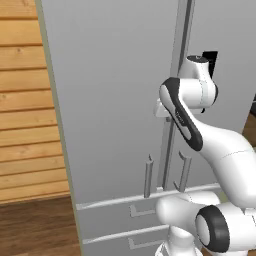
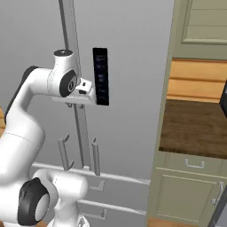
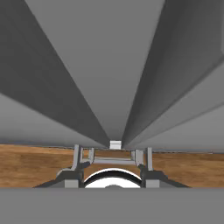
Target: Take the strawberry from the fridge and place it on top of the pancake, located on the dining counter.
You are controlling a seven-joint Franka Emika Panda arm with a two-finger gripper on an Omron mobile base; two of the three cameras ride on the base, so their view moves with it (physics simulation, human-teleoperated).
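The arm (image 2: 26, 106) reaches up to the shut fridge (image 2: 133, 66), its hand at the seam between the doors beside a black panel (image 2: 100, 76). Two bar handles (image 2: 95, 156) hang below. A wooden counter (image 2: 193, 126) over green cabinets (image 2: 186, 190) stands to the right.

You see wood floor (image 1: 35, 227) below gripper (image 3: 113, 175), fridge (image 1: 110, 100) standing on it, straight ahead of fingers. Right of hand, dark counter (image 2: 193, 128) on green cabinet (image 2: 186, 190).
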